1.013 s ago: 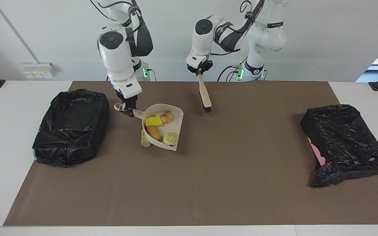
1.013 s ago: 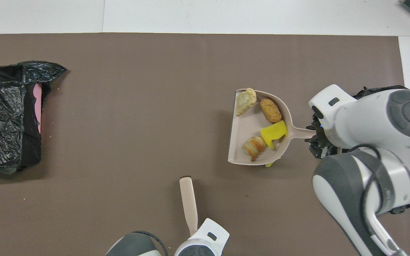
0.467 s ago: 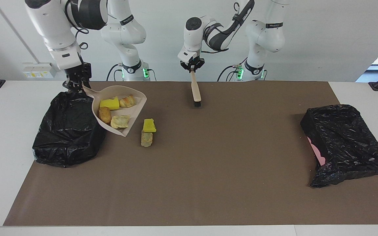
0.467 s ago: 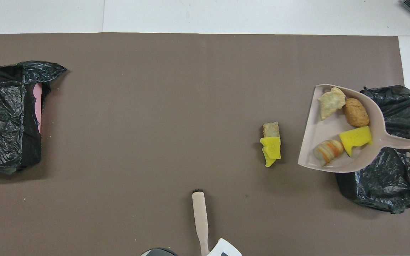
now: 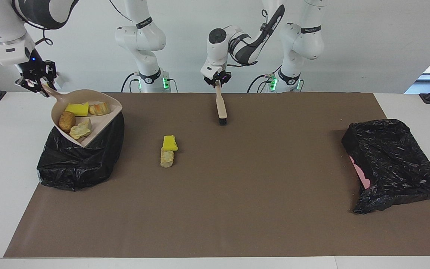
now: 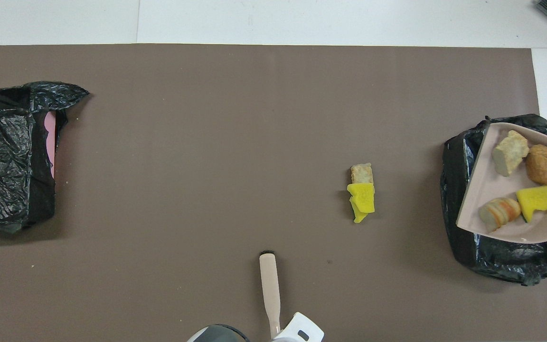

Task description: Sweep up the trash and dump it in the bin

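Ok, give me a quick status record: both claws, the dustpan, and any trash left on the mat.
right claw: shut on dustpan handle, over bin at right arm's end
dustpan load: four trash pieces, not yet dumped
on mat: yellow sponge touching tan piece
left claw: opening around brush
second bin: left arm's end

Right arm raised, end effector clamped on a handle; left arm low, end effector opening around a handle.

The right end effector (image 5: 36,83) sits at the upper left of the facing view, its wrist tilted down toward the frame's middle, fingers closed on a handle. The left end effector (image 5: 217,80) hangs at top centre, arm folded at the elbow, wrist pointing straight down, opening around a handle.
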Motion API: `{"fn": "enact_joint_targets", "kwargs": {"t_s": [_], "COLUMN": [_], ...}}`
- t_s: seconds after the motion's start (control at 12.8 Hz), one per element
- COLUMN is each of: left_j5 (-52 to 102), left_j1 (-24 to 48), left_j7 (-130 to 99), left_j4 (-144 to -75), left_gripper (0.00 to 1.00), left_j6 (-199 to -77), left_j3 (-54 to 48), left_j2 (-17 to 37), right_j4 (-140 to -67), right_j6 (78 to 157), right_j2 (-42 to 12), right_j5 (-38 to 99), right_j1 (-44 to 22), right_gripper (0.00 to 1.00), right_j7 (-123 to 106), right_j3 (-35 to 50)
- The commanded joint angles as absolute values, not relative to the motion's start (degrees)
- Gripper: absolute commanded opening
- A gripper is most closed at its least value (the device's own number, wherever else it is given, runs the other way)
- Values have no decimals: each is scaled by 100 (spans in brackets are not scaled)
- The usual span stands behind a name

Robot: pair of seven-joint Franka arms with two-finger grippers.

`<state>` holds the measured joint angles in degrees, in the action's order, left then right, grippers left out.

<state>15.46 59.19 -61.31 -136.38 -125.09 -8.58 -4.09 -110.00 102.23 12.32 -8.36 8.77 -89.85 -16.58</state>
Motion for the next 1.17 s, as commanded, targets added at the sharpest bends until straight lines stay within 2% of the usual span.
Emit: {"fn": "enact_joint_targets", "kwargs": {"t_s": [0.0, 0.23, 0.47, 0.78, 1.09], "left_j5": [1529, 1320, 678, 204, 167], "left_j1": [5662, 4864, 4011, 2518, 1234], "left_j7": [-6056, -5365, -4486, -3105, -1699], "left_j4": [-13483, -12774, -12026, -10726, -10013], "left_gripper": [100, 100, 100, 100, 100], "left_j6": [-12296, -11683, -11295, -10330, -9800], "left_j3": [-782, -791, -782, -782, -660], "left_j2": [-518, -554, -554, -527, -606], "right_j4": [-10907, -11003, -11214, -11451, -11452], "right_j6": [10545, 11037, 11048, 11048, 10987], "right_j2": [1100, 888, 967, 1089, 1090], "right_j5": [-1151, -1860, -2810, -3908, -4166], "right_j1": [1001, 1151, 1003, 424, 281], "right_gripper": [0, 0, 0, 0, 0], "right_j7": [-9097, -9343, -9447, -9782, -9844], "right_j3": [-1600, -1591, -1503, -1494, -1494]}}
